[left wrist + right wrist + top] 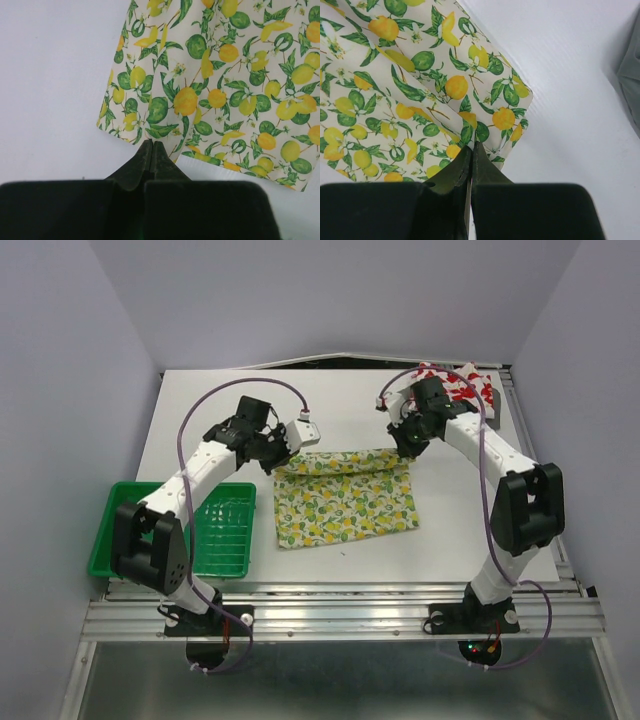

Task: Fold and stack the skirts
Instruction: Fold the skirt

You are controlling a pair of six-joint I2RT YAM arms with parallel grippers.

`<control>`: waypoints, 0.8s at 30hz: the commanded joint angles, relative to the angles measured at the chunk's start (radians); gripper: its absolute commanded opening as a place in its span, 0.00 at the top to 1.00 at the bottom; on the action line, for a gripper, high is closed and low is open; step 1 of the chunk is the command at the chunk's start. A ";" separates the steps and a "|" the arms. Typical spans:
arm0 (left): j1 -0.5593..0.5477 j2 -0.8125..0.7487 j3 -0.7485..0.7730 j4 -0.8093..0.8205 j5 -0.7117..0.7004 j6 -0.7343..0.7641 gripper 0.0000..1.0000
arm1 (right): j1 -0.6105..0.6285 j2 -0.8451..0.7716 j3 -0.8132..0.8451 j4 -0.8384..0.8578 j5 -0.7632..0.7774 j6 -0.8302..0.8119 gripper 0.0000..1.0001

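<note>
White tabletop [450, 540] is seen under everything. Just right of the green tray [120, 565] the lemon skirt [345, 502] is spread flat, with its long axis laid left to right and its far edge doubled into a narrow band. The left gripper [286, 462] is clenched at the far corner nearer the tray, the right gripper [404, 448] at the corner farther from it (cloth seems pinched in each). From both, the skirt's body lies toward the bases. A red-print skirt [462, 382] is heaped well right of the tray.
</note>
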 commanded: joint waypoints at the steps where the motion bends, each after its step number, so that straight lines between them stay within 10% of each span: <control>1: -0.001 -0.106 0.035 -0.083 -0.002 -0.005 1.00 | -0.008 -0.103 0.003 -0.070 0.008 -0.008 0.99; 24: -0.134 -0.321 -0.431 0.066 -0.102 -0.088 1.00 | 0.110 -0.293 -0.437 0.081 -0.008 0.076 0.99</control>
